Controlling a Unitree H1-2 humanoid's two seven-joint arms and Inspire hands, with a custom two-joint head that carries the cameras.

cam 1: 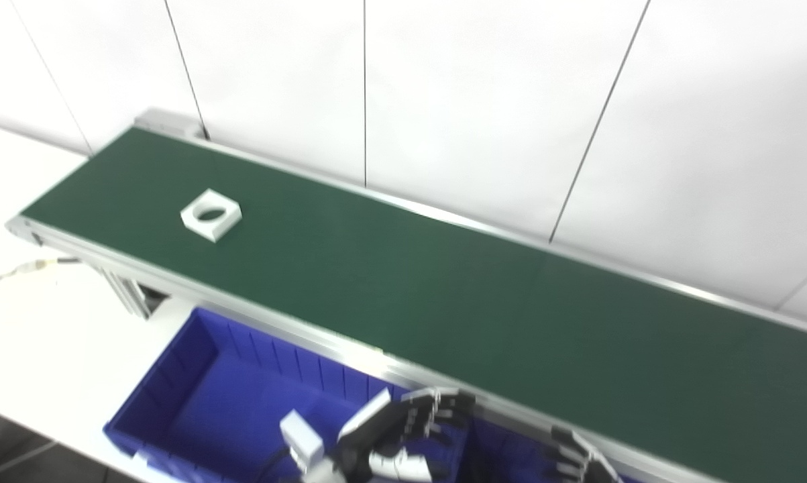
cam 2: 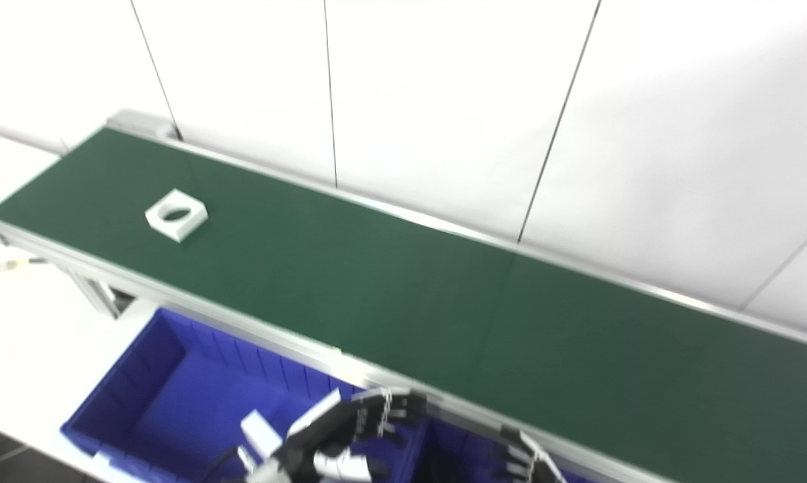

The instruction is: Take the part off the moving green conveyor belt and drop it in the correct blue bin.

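step: awaiting pickup; left hand (cam 1: 403, 429) hovers over bin (cam 1: 175, 376), fingers apart and empty, and next must reach part (cam 1: 210, 214) on belt (cam 1: 443, 295)

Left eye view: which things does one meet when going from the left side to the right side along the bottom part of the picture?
Blue bin → left hand → right hand, only partly in view at the bottom edge.
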